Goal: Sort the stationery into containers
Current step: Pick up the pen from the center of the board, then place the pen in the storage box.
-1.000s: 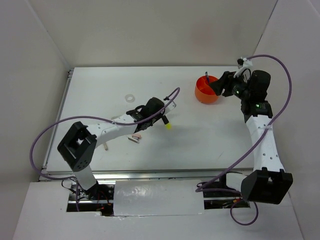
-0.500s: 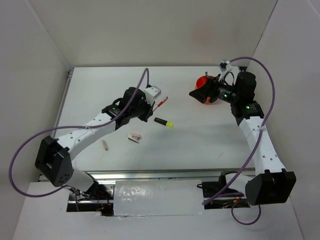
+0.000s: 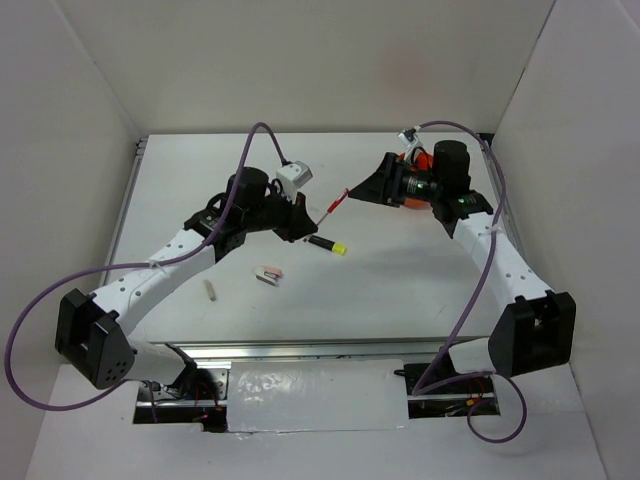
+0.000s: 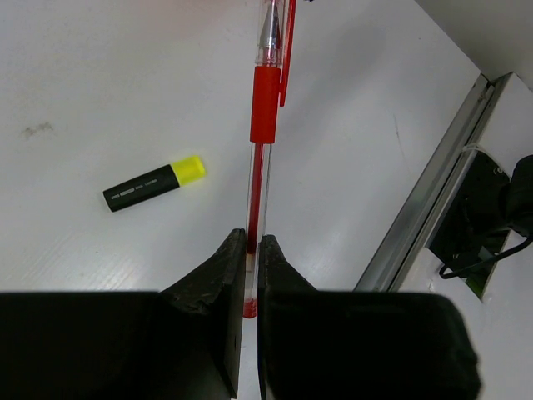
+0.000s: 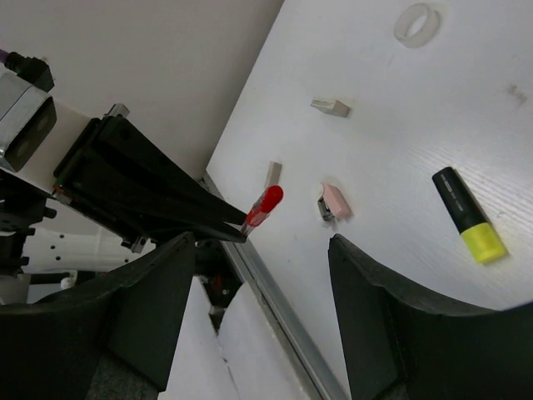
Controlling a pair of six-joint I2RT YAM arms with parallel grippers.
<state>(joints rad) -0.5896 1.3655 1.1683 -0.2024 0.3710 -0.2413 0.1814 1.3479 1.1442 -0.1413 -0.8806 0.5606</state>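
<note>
My left gripper [image 3: 312, 220] is shut on the clear end of the thin red pen [image 3: 336, 203] and holds it above the table, tip pointing right; the pen fills the left wrist view [image 4: 265, 125]. My right gripper [image 3: 372, 190] is open and empty, facing the pen's red tip [image 5: 265, 206] a little apart. The black marker with yellow cap [image 3: 328, 244] lies below the pen. The pink-and-white stapler [image 3: 270, 273] and a beige block [image 3: 211, 290] lie nearer the front. The white ring [image 5: 416, 23] and a grey block [image 5: 331, 107] show in the right wrist view. The orange tub [image 3: 421, 160] is mostly hidden behind my right wrist.
White walls close in the table on three sides. A metal rail [image 4: 433, 192] runs along the table's near edge. Purple cables loop over both arms.
My left gripper has lifted the red pen higher. My right gripper has swung left from the orange tub toward the pen.
</note>
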